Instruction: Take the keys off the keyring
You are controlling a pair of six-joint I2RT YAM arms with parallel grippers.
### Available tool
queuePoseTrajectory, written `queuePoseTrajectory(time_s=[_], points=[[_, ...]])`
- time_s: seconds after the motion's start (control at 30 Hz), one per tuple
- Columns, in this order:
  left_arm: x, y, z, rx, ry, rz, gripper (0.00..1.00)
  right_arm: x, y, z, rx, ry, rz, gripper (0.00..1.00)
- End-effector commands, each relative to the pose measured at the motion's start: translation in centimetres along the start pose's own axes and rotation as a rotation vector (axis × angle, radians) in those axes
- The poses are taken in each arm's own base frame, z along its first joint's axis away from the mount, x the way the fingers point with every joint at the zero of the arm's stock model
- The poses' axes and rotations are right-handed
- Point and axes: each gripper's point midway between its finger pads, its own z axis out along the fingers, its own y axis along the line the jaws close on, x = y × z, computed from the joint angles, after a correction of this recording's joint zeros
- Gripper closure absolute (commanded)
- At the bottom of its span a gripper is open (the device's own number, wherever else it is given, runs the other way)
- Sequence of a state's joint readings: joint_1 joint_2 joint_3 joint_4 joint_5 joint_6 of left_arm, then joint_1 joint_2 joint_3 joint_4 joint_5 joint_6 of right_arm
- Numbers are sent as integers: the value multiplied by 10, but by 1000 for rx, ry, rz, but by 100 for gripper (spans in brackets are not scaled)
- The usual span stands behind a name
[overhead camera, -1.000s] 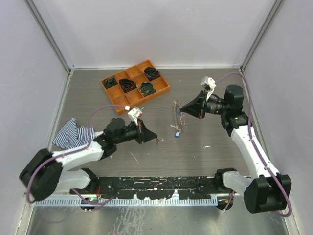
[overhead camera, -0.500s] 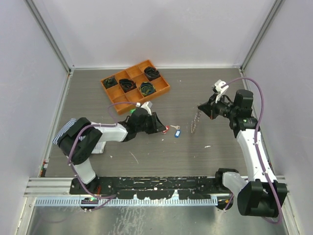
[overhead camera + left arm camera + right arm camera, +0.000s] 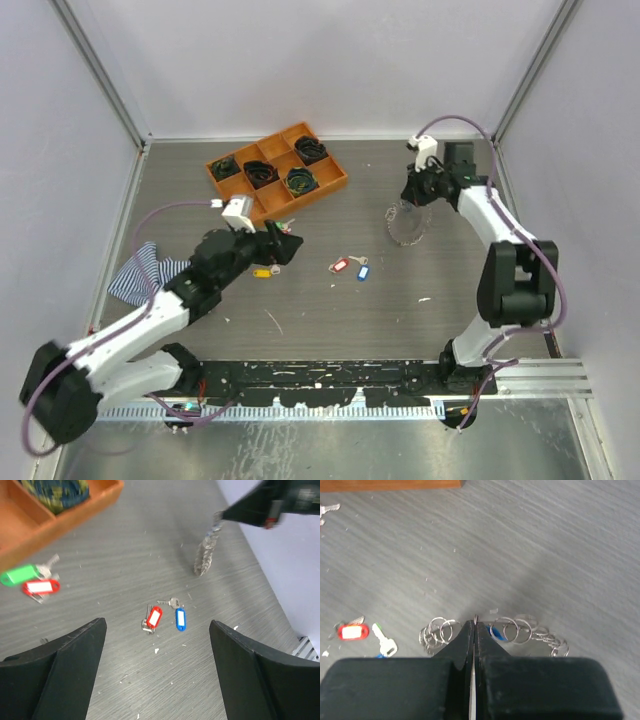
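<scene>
While the right end effector (image 3: 413, 197) pinches shut on the keyring (image 3: 405, 228), hung low over the bench (image 3: 330, 325) at far right, several keys (image 3: 350, 268) already lie loose mid-bench. Left end effector (image 3: 281, 243): spread wide, empty, near the orange tray (image 3: 335, 183). Judged mid-task, between pulls. A blue tag (image 3: 497, 633) seems left on the ring; next, the right must open and let the ring down onto the bench.

We see the keyring (image 3: 515, 630) partly hidden behind the right gripper (image 3: 473, 624), and the orange tray (image 3: 60, 522) cut off at the picture's edge.
</scene>
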State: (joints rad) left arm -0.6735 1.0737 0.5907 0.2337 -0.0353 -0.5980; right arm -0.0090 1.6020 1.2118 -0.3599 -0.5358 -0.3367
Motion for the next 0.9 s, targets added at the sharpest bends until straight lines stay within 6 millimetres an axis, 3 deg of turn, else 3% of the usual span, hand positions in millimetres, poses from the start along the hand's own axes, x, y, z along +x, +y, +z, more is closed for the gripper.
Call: queuePoseTrajectory(time_s=[0.0, 0.13, 0.23, 0.3, 0.4, 0.43, 0.53, 0.63, 0.73, 0.87], points=[[-13, 10, -42, -12, -52, 170, 13, -48, -5, 35, 100, -24, -45, 98], [-15, 1, -70, 44, -68, 178, 13, -63, -7, 74, 117, 10, -13, 83], [-20, -6, -86, 64, -68, 173, 5, -96, -6, 71, 98, -30, -24, 72], [-28, -14, -94, 81, -61, 174, 0, -113, -3, 55, 101, -64, -89, 53], [-44, -29, -100, 91, -26, 196, 2, -128, 5, 16, 102, -115, -225, 10], [-52, -34, -101, 87, -17, 204, 2, -134, 5, 0, 138, -143, -245, 1], [-83, -50, -106, 77, -20, 230, 2, -155, -2, -69, 317, -254, -133, 0], [-121, -69, -116, 73, -63, 260, 2, -167, 4, -135, 343, -404, -24, 0], [-153, -90, -125, 90, -88, 280, 2, -183, 31, -191, 316, -538, -7, 0], [-183, -117, -137, 144, -116, 302, 2, -203, 69, -238, 239, -623, 54, 0]])
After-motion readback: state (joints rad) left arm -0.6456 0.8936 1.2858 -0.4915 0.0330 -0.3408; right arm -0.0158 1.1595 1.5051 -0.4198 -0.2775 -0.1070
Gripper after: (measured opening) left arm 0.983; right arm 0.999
